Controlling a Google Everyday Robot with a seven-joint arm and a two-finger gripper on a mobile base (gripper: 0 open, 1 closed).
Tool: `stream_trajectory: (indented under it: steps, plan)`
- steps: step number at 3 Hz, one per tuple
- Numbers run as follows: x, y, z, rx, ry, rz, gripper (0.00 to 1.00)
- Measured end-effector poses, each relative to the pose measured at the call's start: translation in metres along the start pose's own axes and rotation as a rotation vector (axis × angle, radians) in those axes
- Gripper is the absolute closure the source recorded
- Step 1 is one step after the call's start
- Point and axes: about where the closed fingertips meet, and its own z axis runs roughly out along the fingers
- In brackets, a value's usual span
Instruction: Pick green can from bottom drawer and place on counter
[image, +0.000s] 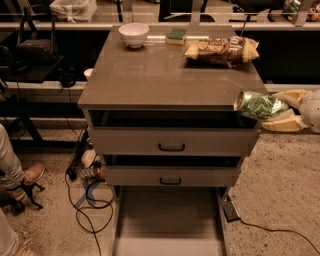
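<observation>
a: start nearest. what's in the bottom drawer (170, 215)?

b: it's pulled out below the front edge and its floor shows bare. the green can (252, 105) is out of it.

a: and above that?

b: the two upper drawers, each slightly ajar. the middle drawer (170, 176) and the top drawer (170, 142) have black handles.

a: where's the can?

b: just off the front right corner of the counter (165, 75), held in the air at about the height of the top's edge. the gripper (272, 110) comes in from the right, and its beige fingers (287, 96) are clamped above and below the can's body.

a: how does the can lie?

b: on its side. its long axis runs roughly left to right, with the silver top pointing toward the cabinet and the base back in the gripper.

a: so which way is the counter from it?

b: to the left and further back. i'd guess the can also needs to go up a little to clear the edge, though from this angle i can't be sure it's below the surface.

a: is there room to set it down?

b: the front and middle of the top are bare. along the far edge sit a white bowl (133, 34), a green sponge (176, 36) and, at the far right corner, a brown snack bag (222, 47).
</observation>
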Motion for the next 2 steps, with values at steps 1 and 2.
stream_trajectory:
  steps: [1, 2]
  plan:
    - [-0.013, -0.011, 0.013, -0.022, -0.008, -0.008, 1.0]
    - [-0.037, -0.032, 0.026, -0.035, -0.018, -0.018, 1.0]
